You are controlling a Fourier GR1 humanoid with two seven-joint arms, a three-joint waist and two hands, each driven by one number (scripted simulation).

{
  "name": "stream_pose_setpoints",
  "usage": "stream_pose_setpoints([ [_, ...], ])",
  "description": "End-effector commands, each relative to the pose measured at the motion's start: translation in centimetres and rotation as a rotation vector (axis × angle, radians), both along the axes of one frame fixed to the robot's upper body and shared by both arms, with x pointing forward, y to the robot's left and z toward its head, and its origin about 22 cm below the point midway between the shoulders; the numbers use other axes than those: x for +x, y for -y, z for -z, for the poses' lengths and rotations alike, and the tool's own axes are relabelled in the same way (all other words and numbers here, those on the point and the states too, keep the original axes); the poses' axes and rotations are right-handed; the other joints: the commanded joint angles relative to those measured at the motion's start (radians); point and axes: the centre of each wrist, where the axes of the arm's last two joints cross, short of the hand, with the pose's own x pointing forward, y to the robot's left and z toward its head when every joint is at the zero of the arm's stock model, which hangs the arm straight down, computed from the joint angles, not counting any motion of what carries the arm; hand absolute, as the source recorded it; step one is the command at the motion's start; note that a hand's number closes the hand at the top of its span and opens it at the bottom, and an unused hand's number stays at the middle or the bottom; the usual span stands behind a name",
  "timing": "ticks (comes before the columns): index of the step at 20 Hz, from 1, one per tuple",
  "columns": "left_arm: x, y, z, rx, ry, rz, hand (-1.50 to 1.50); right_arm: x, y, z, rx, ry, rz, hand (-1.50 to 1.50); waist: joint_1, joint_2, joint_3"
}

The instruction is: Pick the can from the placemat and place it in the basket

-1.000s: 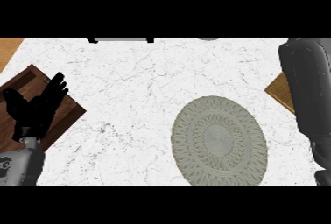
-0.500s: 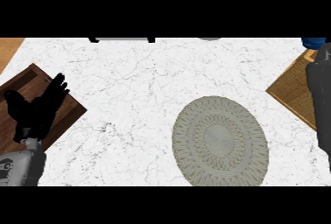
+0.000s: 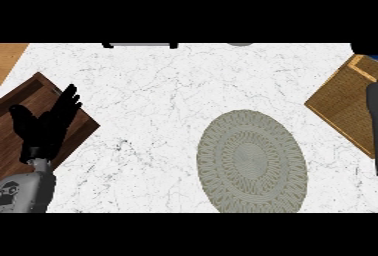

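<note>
**Right arm over the basket, can barely in sight**

Our left hand [image 3: 46,127] rests at the view's left, fingers straight and spread, pointing up, holding nothing. It lies over a dark wooden board [image 3: 40,89] set cornerwise on the marble counter [image 3: 162,90], and it is well apart from everything the task names.

What we take for our right hand [image 3: 366,48] is only a dark patch in the top right corner, cut by the frame. We cannot tell whether it is holding anything. Below it, a sliver of the grey right forearm [image 3: 373,120] runs down the right edge.

Moving outward from that arm, the basket [image 3: 336,100] comes first. It is a tan woven box turned cornerwise, 1 corner pointing left toward the counter's middle and its far side lost past the right edge. The forearm crosses its right part, so the basket lies directly under and beside the right arm.

The oval placemat [image 3: 251,160] lies down and left of the basket, near it but not touching. We see no can on it, only a blue sliver of it just under the dark right hand.

We judge that the can, if lifted, is with the right hand at the frame's edge. The placing then turns on bringing that hand down and slightly left, over the basket's open middle. Of our 2 arms, the right is plainly the nearer.
</note>
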Motion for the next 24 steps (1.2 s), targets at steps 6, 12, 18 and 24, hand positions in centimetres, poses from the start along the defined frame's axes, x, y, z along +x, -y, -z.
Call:
stream_pose_setpoints([
  [6, -0.5, -2.3, -0.5, -0.003, -0.020, 0.004, 0.00, -0.7, 1.7, -1.9, 0.007, 0.151, -0.023, -1.50, -0.001, -0.002, -0.001],
  [12, -0.2, -1.3, -0.6, -0.003, -0.011, -0.028, 0.00, -3.9, 5.2, -2.3, 0.170, 0.434, 0.130, -1.50, -0.019, -0.007, 0.000],
  [18, -0.1, -3.4, -0.4, -0.008, -0.024, -0.049, 0.00, -12.4, 8.3, -2.8, 0.205, 0.491, 0.097, -1.50, -0.053, -0.013, -0.001],
  [24, -0.7, -1.9, -1.1, 0.004, -0.024, -0.032, 0.00, -20.5, 10.1, -1.1, 0.260, 0.363, 0.021, -1.50, -0.045, -0.013, 0.001],
])
